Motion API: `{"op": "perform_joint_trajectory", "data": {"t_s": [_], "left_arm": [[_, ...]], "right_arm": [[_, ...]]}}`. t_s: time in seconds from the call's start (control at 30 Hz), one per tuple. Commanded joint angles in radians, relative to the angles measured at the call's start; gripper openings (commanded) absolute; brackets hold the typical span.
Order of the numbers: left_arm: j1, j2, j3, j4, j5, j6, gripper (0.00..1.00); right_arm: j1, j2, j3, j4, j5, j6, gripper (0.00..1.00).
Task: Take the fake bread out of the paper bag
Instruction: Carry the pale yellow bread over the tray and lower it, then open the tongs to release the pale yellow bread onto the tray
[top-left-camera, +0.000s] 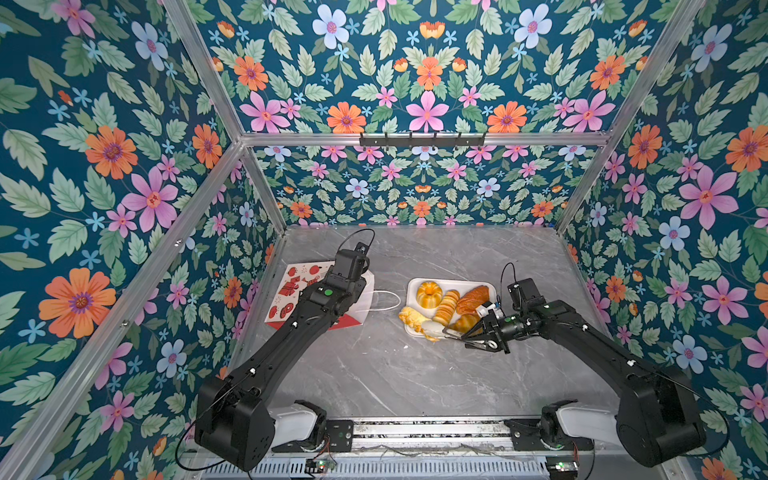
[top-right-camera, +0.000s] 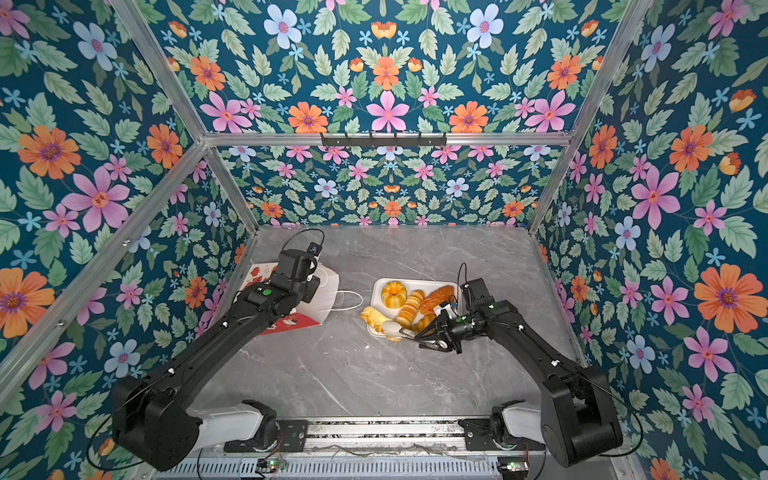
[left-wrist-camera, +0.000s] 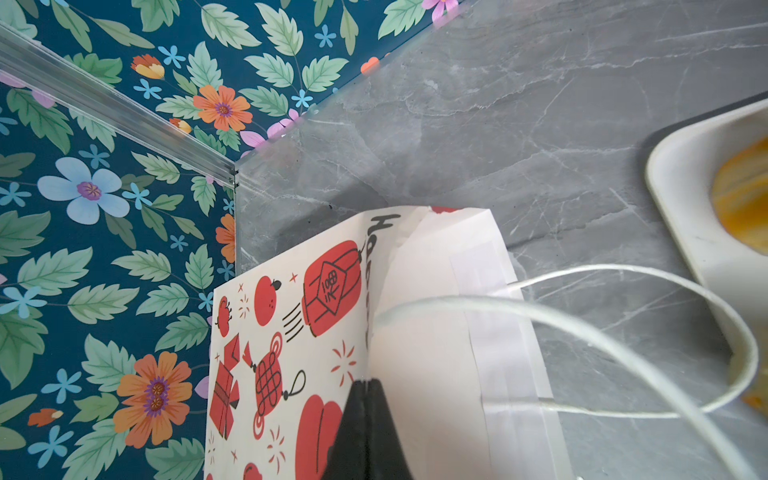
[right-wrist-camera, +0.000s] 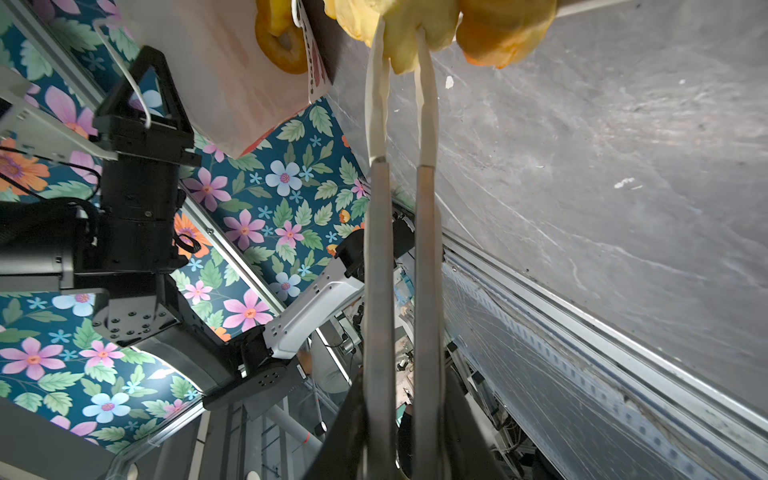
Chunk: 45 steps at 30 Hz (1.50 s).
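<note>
clamping the paper bag are left fingers; right fingers pinch a pale pastry with tongs at the crowded tray.

Grey marble tabletop, red-and-white paper bag lying on its side at left, white tray near it at right

the left arm stretches forward, the left gripper pointing down with fingers pressed together, while the right arm reaches inward, the right gripper near level, fingers narrowly parted.
</note>
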Motion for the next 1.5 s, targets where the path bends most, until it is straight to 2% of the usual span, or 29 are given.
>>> {"op": "perform_joint_trajectory", "data": {"t_s": [0.0, 0.5, 1.23, 1.37, 1.47], "left_arm": [[0.0, 0.004, 0.001, 0.009, 0.008, -0.012, 0.0], [0.001, 0.004, -0.003, 0.007, 0.015, -0.012, 0.0], [0.001, 0.012, -0.003, 0.006, 0.019, -0.012, 0.0], [0.001, 0.014, -0.002, 0.007, 0.02, -0.013, 0.0], [0.001, 0.022, 0.001, 0.007, 0.02, -0.013, 0.0]], "right_arm": [[-0.028, 0.005, -0.009, 0.052, -0.025, 0.025, 0.19], [-0.059, 0.011, 0.025, 0.082, -0.009, 0.05, 0.37], [-0.061, -0.085, 0.027, 0.017, -0.033, 0.042, 0.38], [-0.06, -0.127, 0.028, 0.009, -0.01, 0.033, 0.38], [-0.059, -0.142, 0.066, -0.053, 0.043, -0.028, 0.38]]}}
